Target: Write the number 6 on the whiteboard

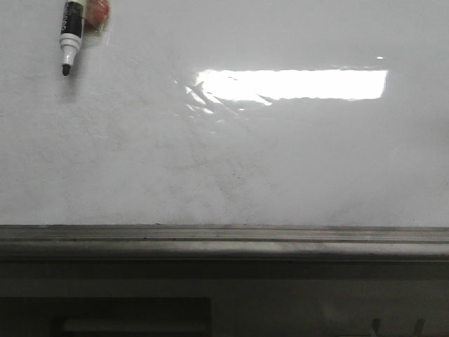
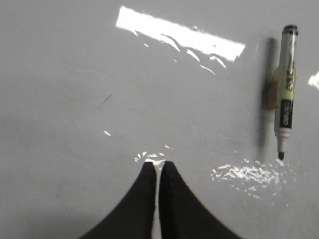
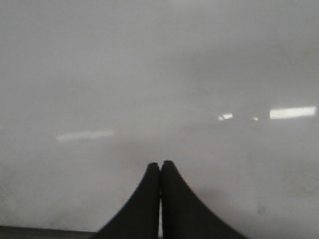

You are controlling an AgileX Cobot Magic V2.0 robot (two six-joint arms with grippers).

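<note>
The whiteboard [image 1: 231, 161] fills the front view, glossy white with faint grey smudges and a grey metal ledge [image 1: 224, 239] along its lower edge. No number 6 shows on it. An uncapped marker [image 1: 71, 35] hangs tip-down at the board's top left, beside a reddish piece; it also shows in the left wrist view [image 2: 286, 94]. My left gripper [image 2: 158, 163] is shut and empty, facing the board [image 2: 99, 74], apart from the marker. My right gripper [image 3: 160, 163] is shut and empty, facing bare board [image 3: 149, 74]. Neither gripper shows in the front view.
A bright window reflection [image 1: 291, 84] lies on the board's upper middle. A short thin dark streak [image 2: 103, 101] marks the board in the left wrist view. Below the ledge is a dark frame [image 1: 140, 316].
</note>
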